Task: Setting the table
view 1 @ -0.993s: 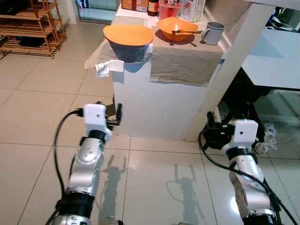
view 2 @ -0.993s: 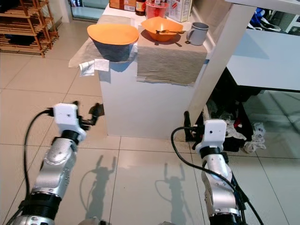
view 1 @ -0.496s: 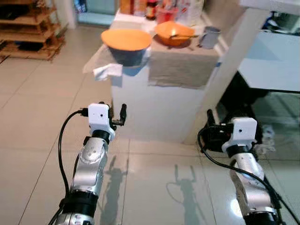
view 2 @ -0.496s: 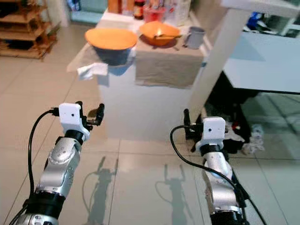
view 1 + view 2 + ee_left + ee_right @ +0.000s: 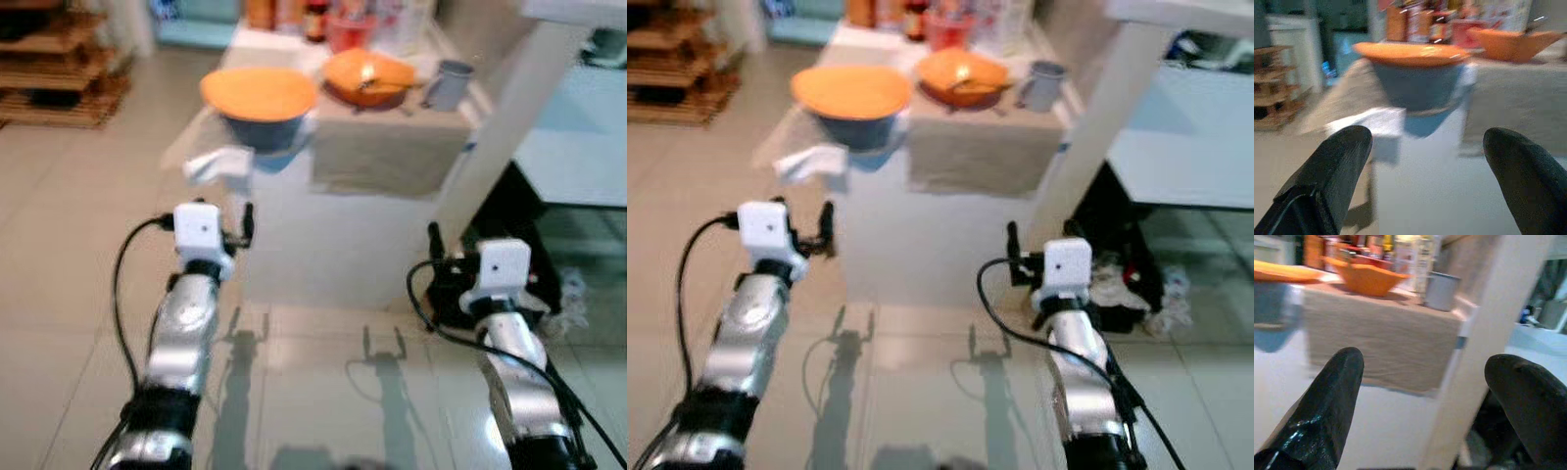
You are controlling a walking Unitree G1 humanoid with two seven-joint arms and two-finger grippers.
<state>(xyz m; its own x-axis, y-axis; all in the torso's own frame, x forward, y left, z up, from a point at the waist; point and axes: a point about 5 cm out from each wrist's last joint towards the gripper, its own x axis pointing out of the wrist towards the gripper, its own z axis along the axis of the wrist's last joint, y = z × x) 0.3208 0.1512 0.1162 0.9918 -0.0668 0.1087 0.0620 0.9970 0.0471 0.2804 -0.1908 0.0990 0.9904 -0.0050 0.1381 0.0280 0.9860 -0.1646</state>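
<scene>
We are looking down at a white counter point(image 5: 323, 245) standing in the upper middle of the head view, with tiled floor point(image 5: 69, 225) spreading below and to its left; the whole picture is blurred. On the counter top a grey cloth mat point(image 5: 377, 152) is hanging over the near edge, and a large orange-rimmed blue bowl point(image 5: 261, 103) is sitting at the counter's near left corner, just above a crumpled white napkin point(image 5: 217, 164) that is drooping off the edge. On the mat, a smaller orange bowl point(image 5: 367, 76) is holding what looks like a spoon, and a grey mug point(image 5: 446, 83) is standing just beside it toward the right. Bottles and boxes point(image 5: 313, 15) are crowding the far edge of the counter at the top of the frame, too blurred for us to name. A wooden rack point(image 5: 59, 59) is showing in the upper left corner. We are holding the left gripper point(image 5: 1425, 161) raised in the left middle of the head view, at about counter height and well apart from the bowls, its two black fingers point(image 5: 1327, 171) standing wide apart with nothing between them. The right gripper point(image 5: 1425, 391) is hovering in the right middle of the frame beside the white post point(image 5: 509, 127), its fingers point(image 5: 1327, 401) likewise spread apart and holding nothing.
</scene>
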